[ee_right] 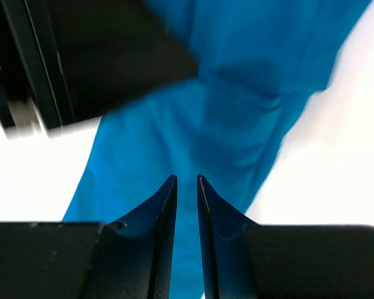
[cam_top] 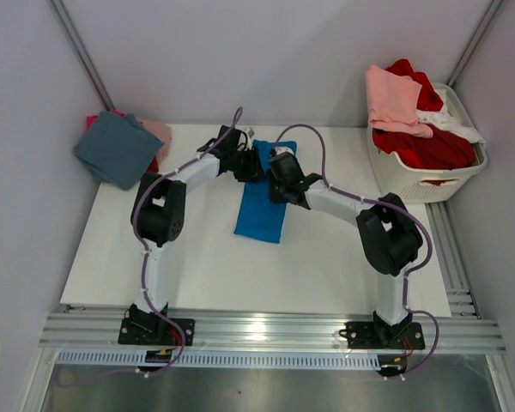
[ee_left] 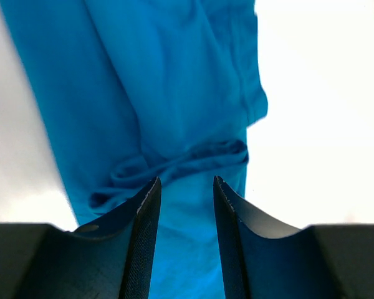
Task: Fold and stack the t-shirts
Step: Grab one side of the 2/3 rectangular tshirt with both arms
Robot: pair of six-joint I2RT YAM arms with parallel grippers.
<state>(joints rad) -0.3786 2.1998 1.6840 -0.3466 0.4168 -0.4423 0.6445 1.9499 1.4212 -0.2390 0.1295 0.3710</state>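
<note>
left pincer (ee_left: 186, 187) parted | blue t-shirt (ee_left: 174, 93) beneath, creased | white table (ee_left: 318, 124)

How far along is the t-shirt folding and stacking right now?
Done: a folded pile sits at the far left, topped by the teal shirt. In hand: the blue shirt lies folded into a long strip in the middle, both grippers over its middle, the left gripper open, the right gripper with jaws nearly together. Left: a red shirt, a pink shirt and a white shirt heaped in the basket.

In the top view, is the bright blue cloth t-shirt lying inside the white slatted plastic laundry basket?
No, the bright blue cloth t-shirt lies on the white table, apart from the white slatted plastic basket.
</note>
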